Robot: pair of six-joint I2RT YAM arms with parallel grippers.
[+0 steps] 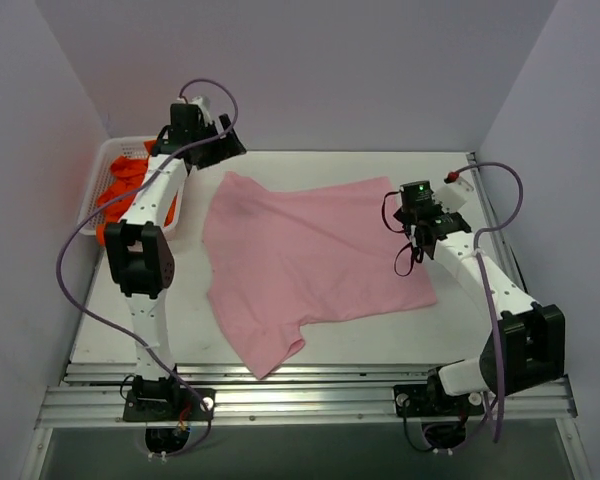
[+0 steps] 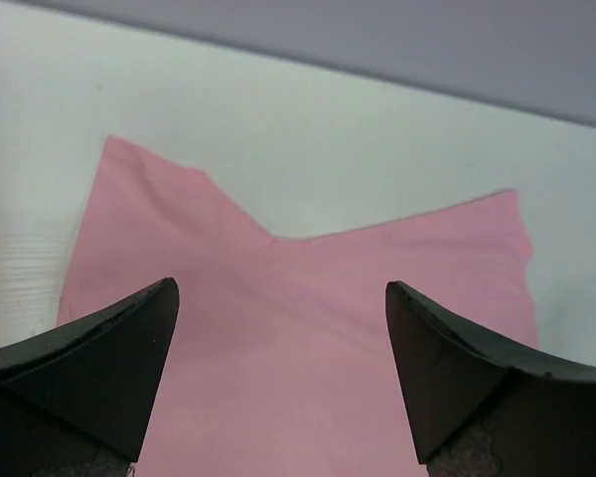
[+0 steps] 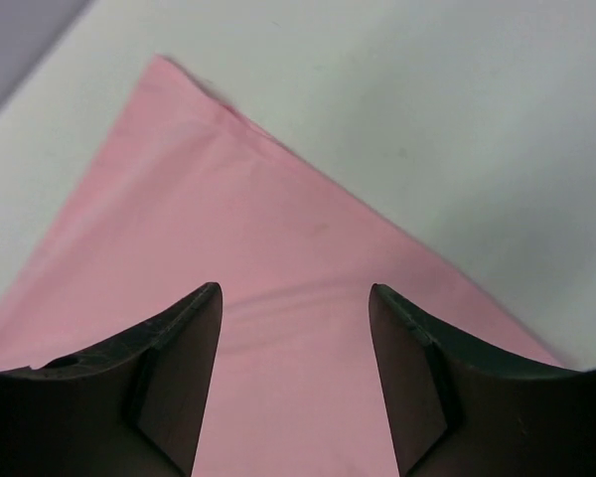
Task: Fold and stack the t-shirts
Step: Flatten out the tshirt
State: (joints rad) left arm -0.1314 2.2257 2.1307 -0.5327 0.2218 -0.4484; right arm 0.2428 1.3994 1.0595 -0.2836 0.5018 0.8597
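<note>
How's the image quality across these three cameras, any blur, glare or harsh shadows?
Top view: soft, even light, no glare; the pink t-shirt is sharp, the orange t-shirts in the basket look oversaturated. Left wrist view: the left gripper's fingers are dark but sharp up close, the cloth softer. Right wrist view: likewise, the right gripper's fingers sharp-edged, the cloth blurred, no hard shadows.

No writing, label, brand or number can be read on the pink t-shirt point(image 1: 310, 260), the white basket point(image 1: 123, 141) or the tabletop point(image 1: 380, 335).
</note>
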